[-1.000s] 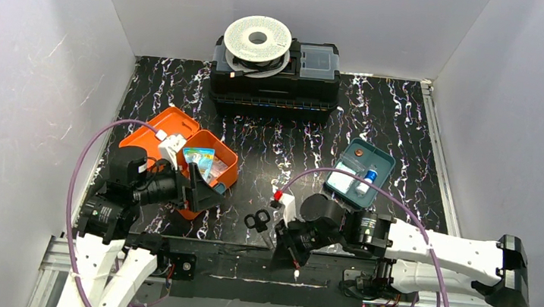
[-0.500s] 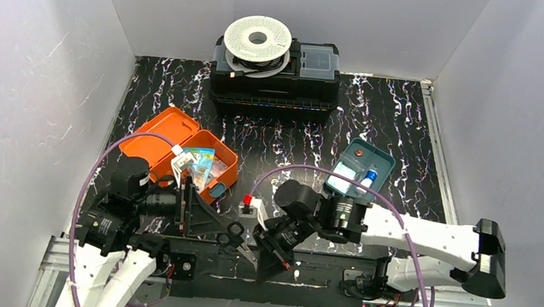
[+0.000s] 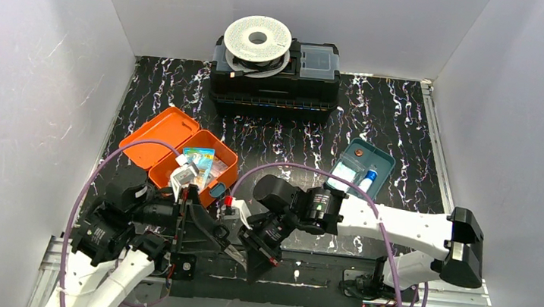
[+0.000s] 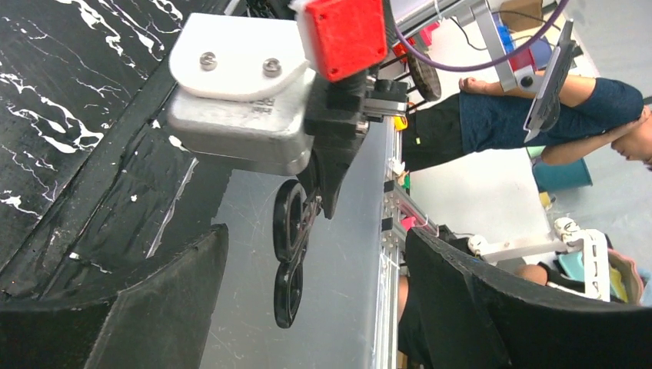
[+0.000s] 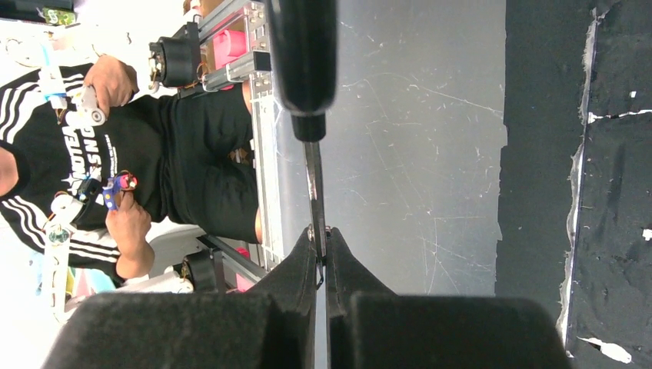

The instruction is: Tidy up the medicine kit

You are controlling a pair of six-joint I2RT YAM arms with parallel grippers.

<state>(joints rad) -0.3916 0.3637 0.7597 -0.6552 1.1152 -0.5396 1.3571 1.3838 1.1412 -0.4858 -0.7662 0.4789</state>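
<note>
Scissors (image 4: 291, 231) pinched in right gripper (image 5: 321, 238), left gripper (image 4: 317, 234) gaping round handles, medicine kit (image 3: 160, 138) just beside, toolbox (image 3: 275, 97) behind

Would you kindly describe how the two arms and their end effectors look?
Both arms have white link shells and black joint housings. A purple cable loops along the left arm, another along the right arm. The left end effector and right end effector have black wedge-shaped fingers; the right one shows a silver body, a white plate with two screws and a red block.

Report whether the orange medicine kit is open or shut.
Open. The medicine kit has its lid lying flat beside the base, with packets showing inside.
</note>
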